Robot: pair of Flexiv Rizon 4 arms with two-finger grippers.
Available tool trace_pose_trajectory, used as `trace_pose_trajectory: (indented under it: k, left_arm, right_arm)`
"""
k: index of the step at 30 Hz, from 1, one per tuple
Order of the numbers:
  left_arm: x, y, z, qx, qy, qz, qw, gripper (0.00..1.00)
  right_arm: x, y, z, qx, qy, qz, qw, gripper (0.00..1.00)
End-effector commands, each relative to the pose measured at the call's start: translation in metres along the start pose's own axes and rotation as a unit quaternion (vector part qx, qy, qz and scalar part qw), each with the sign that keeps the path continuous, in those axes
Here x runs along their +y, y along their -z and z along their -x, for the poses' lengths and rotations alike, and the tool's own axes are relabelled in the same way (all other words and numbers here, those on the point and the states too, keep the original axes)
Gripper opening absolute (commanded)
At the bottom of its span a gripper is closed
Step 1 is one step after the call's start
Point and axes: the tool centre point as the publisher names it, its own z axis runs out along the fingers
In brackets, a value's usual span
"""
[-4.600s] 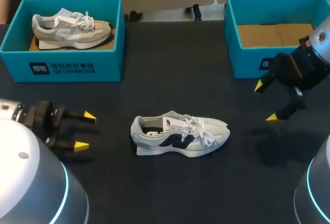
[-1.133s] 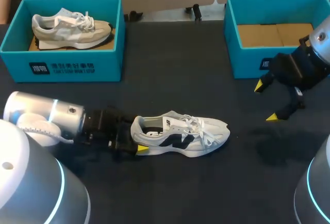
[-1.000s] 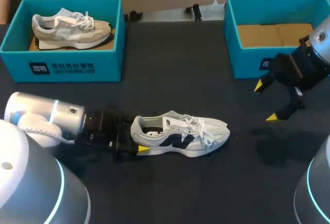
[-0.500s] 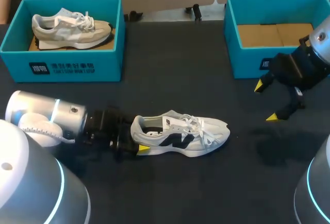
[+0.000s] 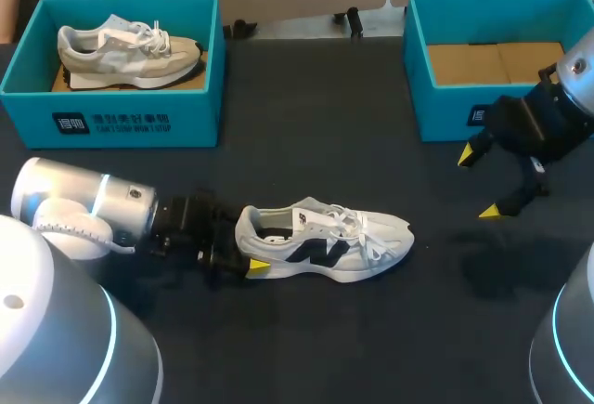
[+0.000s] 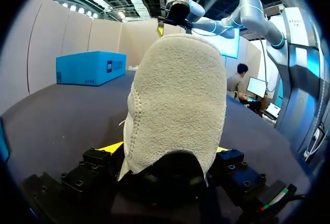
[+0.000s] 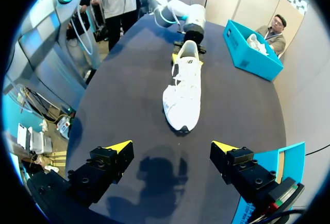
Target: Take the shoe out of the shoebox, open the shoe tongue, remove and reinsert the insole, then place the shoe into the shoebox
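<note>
Here the white lace-up sneaker (image 5: 325,241) on the black table (image 5: 306,144) is pinched at the heel by the left gripper (image 5: 246,248), the right gripper (image 5: 480,183) spread beyond its toe. The heel should be pinned firmly while the tongue (image 5: 317,222) is opened.

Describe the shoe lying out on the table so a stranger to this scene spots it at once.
On the dark table, look to the open stretch in front of the left shoebox and the right shoebox, near the middle. There lies the white sneaker with a dark side mark; the only other shoe, the beige sneaker, sits inside the left shoebox.
</note>
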Motion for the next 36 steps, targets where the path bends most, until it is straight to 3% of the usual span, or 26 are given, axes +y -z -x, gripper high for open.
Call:
trace_pose_trajectory:
  k: [1,9,21,27,36]
  left_arm:
    - [0.001,-0.002,0.002,0.000,0.000,0.001,1.000,0.00]
    - [0.001,-0.002,0.002,0.000,0.000,0.001,1.000,0.00]
    - [0.001,-0.002,0.002,0.000,0.000,0.001,1.000,0.00]
    - [0.001,-0.002,0.002,0.000,0.000,0.001,1.000,0.00]
    - [0.001,-0.002,0.002,0.000,0.000,0.001,1.000,0.00]
  right_arm:
    - [0.000,-0.001,-0.001,-0.001,0.000,-0.002,1.000,1.00]
    - [0.000,-0.001,-0.001,-0.001,0.000,-0.002,1.000,1.00]
    - [0.062,-0.003,0.014,-0.034,-0.143,-0.026,0.989,1.00]
    - [0.083,-0.019,0.020,-0.076,-0.238,-0.022,0.968,1.00]
    - [0.105,-0.039,0.018,-0.135,-0.341,-0.053,0.929,1.00]
